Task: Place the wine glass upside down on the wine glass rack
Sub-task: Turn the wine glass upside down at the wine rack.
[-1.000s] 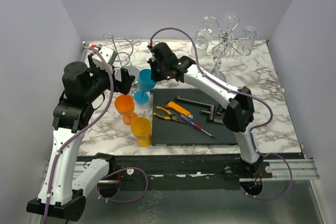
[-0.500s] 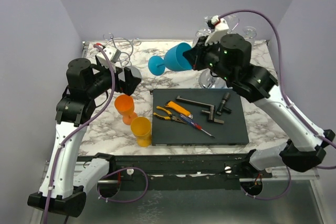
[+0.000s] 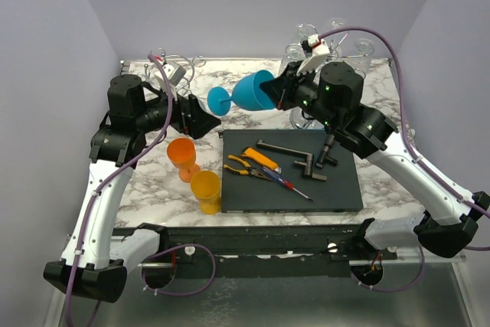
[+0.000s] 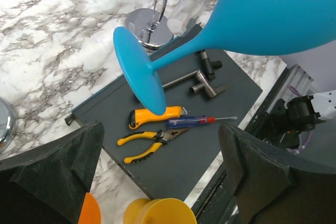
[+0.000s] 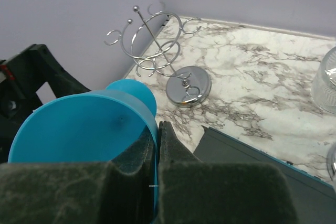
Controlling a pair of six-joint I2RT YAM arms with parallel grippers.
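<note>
Right claw (image 5: 157,135) pinches rim of blue wine glass (image 3: 249,94); left claw (image 3: 197,118) gapes wide. Looks light, rigid, slick plastic: grab stem (image 4: 178,59).

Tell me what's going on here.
The right pincer is shut on the rim of the blue glass, holding it sideways in the air. Its foot points toward the left pincer, which is open close by. An empty rack stands at the back left. An orange glass and a yellow glass stand upright nearby.
</note>
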